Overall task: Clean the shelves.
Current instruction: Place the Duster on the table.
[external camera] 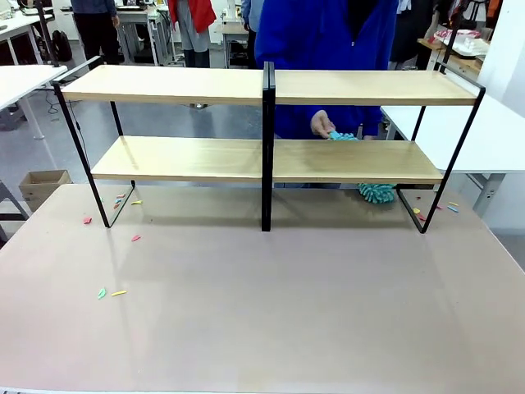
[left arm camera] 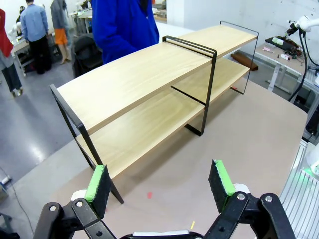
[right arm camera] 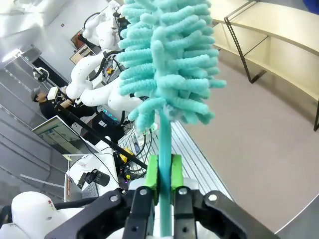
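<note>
The shelves stand across the far half of the tan tabletop: an upper pale board (external camera: 189, 84) and a lower one (external camera: 189, 158) in a thin black frame with a centre post (external camera: 267, 148). Behind the rack, a person in blue has a hand (external camera: 321, 124) on a teal fluffy duster (external camera: 376, 193) that hangs past the lower board's right part. My left gripper (left arm camera: 159, 181) is open and holds nothing; it hovers over the table facing the rack's end (left arm camera: 149, 79). My right gripper (right arm camera: 164, 167) is shut on the handle of a second teal duster (right arm camera: 169, 64), held off the table's side, with the shelves (right arm camera: 284, 30) farther off.
Small coloured scraps lie on the tabletop at the left (external camera: 111, 292) and near the rack's feet (external camera: 447, 207). A cardboard box (external camera: 41, 187) sits on the floor at the left. White tables (external camera: 492, 131) flank the workspace. More people stand in the background.
</note>
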{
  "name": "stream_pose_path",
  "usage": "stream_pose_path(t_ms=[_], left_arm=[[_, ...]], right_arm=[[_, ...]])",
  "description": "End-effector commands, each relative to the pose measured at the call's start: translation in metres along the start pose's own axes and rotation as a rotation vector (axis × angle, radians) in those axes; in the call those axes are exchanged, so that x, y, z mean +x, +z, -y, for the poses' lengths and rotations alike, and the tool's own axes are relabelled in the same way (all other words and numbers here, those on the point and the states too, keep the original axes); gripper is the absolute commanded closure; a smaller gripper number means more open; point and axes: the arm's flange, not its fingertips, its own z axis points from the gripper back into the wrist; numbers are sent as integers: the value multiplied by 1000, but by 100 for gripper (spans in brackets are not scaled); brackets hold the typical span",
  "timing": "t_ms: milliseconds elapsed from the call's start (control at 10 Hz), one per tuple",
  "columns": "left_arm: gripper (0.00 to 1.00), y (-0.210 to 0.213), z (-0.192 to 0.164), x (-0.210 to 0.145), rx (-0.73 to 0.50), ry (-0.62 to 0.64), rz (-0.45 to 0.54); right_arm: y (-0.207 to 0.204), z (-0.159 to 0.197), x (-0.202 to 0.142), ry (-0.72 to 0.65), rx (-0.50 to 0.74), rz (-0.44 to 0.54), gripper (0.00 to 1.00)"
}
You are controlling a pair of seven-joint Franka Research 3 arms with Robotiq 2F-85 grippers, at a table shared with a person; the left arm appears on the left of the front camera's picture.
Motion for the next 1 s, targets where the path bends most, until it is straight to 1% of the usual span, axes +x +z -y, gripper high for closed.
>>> stream_pose_path(t_ms=[0,400,500,600,700,800,900], left_arm=[[0,-1,0,-1,-7,-4,6],[0,0,0,0,0,0,0],[0,-22,10,7,-207,-12,-62],[0,-46,20,5,-392,-28,-115],[0,-69,33,-8,-442,-24,-186],[0,-95,49,-28,-441,-25,-254],[0,-122,68,-52,-538,17,-304]], right_arm=[[2,-3,2,10,5,13,88],[0,0,0,0,0,0,88],[-18,13,1,-73,107,-207,88],[-36,31,-7,-126,219,-330,88],[-59,45,-20,-165,226,-416,88],[-86,59,-36,-183,225,-511,88],[-118,72,-53,-198,258,-582,88]])
